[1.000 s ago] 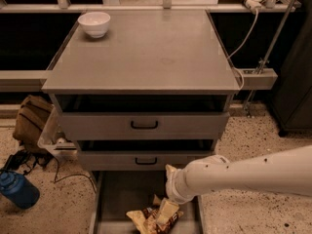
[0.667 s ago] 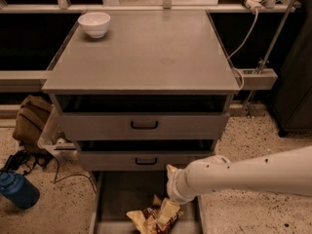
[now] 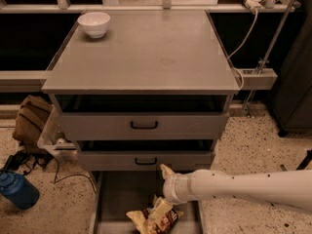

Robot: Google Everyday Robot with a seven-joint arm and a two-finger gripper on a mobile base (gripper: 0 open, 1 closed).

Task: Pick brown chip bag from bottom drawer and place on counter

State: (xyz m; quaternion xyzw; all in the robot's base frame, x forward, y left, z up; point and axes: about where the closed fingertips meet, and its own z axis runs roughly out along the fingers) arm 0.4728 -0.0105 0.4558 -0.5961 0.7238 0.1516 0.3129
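Barely anything but the arm has moved in the last second: the tan backpack [image 3: 31,121] on the floor at left and the white bowl [image 3: 94,23] at the back-left corner of the counter [image 3: 146,57] (the cabinet's grey top surface) sit as before. Lower down, the bottom drawer [image 3: 117,199] stands pulled out with the brown chip bag [image 3: 155,222] lying on its floor, and the gripper [image 3: 161,209] is coming down onto the bag's top, its arm [image 3: 243,186] reaching in from the right. The gripper has not closed on the bag, so the grasp is still to come, with the lift not yet begun.
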